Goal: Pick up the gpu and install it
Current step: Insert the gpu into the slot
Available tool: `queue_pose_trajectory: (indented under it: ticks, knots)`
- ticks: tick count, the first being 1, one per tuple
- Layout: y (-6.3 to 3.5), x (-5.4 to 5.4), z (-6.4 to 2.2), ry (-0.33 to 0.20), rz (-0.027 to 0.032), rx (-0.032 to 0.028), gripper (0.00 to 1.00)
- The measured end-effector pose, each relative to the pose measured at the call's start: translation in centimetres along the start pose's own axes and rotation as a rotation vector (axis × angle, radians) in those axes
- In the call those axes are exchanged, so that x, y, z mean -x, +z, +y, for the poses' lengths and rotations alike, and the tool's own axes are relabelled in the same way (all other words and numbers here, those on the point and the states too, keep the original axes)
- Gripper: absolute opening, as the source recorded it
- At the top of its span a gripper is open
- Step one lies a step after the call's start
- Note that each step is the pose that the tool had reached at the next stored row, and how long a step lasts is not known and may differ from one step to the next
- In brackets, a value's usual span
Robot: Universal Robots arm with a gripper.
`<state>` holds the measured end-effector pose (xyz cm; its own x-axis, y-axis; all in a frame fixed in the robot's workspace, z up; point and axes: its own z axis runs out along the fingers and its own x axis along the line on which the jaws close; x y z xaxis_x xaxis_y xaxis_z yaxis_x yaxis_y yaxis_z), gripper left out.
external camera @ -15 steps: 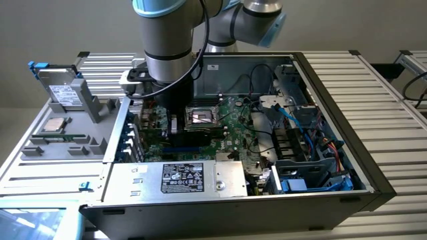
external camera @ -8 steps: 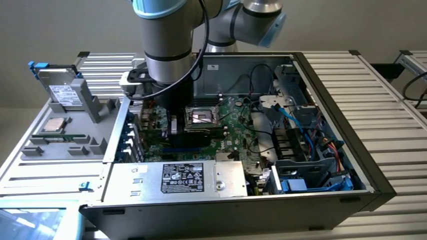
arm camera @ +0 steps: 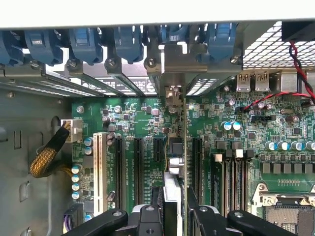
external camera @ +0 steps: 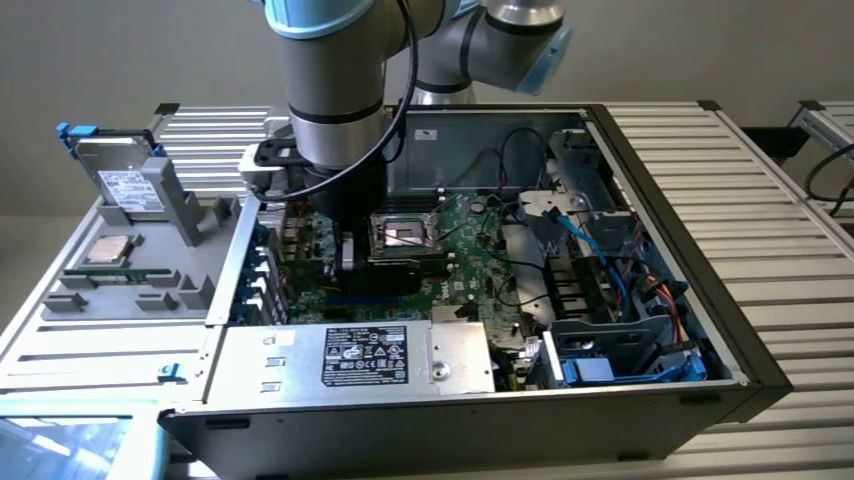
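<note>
The gpu (arm camera: pixel 175 152) shows edge-on in the wrist view, standing upright over the green motherboard (arm camera: pixel 133 118) between two black expansion slots. Its metal bracket end reaches the case's rear slot openings. My gripper (arm camera: pixel 174 216) is shut on the card's near end, one black finger (arm camera: pixel 151 216) on each side. Whether the card sits fully in a slot I cannot tell. In the exterior view my gripper (external camera: pixel 344 250) reaches down into the open computer case (external camera: pixel 667 230), at the side of the motherboard (external camera: pixel 461 250) toward the exterior view's left, with a pale edge of the gpu (external camera: pixel 350 250) showing under it.
A CPU socket (external camera: pixel 400 238) lies just beside the gripper. The silver power supply (external camera: pixel 354 355) fills the case's near side, and blue cables (external camera: pixel 587 250) run along the exterior view's right. Blue slot latches (arm camera: pixel 83 42) line the rear wall. A grey tray (external camera: pixel 134 270) holds a drive (external camera: pixel 127 185).
</note>
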<state>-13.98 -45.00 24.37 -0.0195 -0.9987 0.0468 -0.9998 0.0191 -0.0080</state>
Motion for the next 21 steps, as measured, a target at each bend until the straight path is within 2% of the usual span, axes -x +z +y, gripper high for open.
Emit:
queue_pose_trajectory:
  ticks: [4,10,21]
  knots:
    - [-0.01,-0.02,0.00,0.000,0.0000,0.0002,0.29]
    - [0.01,-0.07,0.00,0.000,-0.0114,0.0003,0.29]
    - [0.02,-0.12,0.14,0.000,-0.0150,0.0004,0.29]
